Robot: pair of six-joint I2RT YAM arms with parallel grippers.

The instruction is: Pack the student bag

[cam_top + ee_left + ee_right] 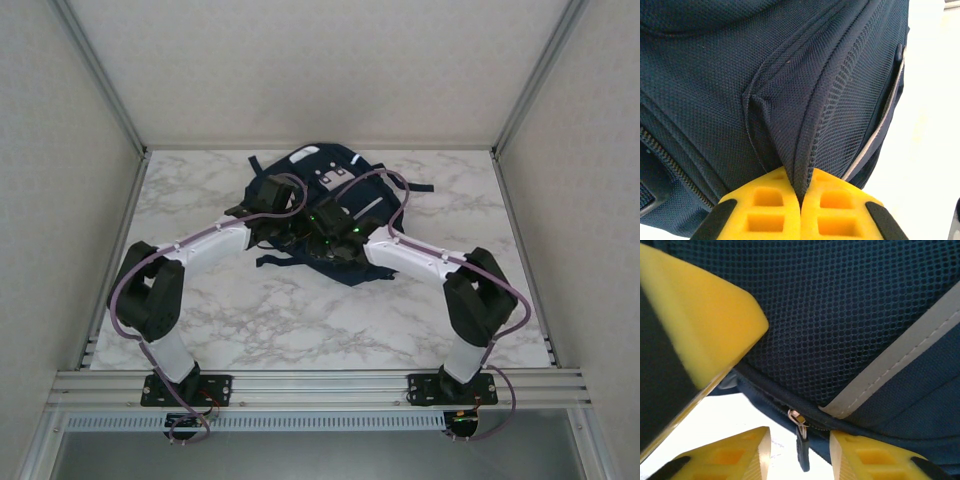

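The student bag [300, 168], dark navy with thin white stripes, lies at the back middle of the marble table. Both grippers meet at its near edge. My left gripper [283, 232] [802, 200] is shut, its yellow fingers pinching a fold of the bag's fabric [805, 150] beside the mesh panel [860, 90]. My right gripper [322, 238] [800, 455] stands open below the bag's mesh [840, 315]. A black zipper pull [802, 450] hangs in the gap between its fingertips, touching neither. A yellow finger of the left gripper [700, 315] shows at the upper left of the right wrist view.
Bare marble tabletop [320, 320] stretches between the bag and the arm bases. A dark strap [420, 187] trails from the bag to the right. Aluminium rails [525, 250] and grey walls fence the table on three sides.
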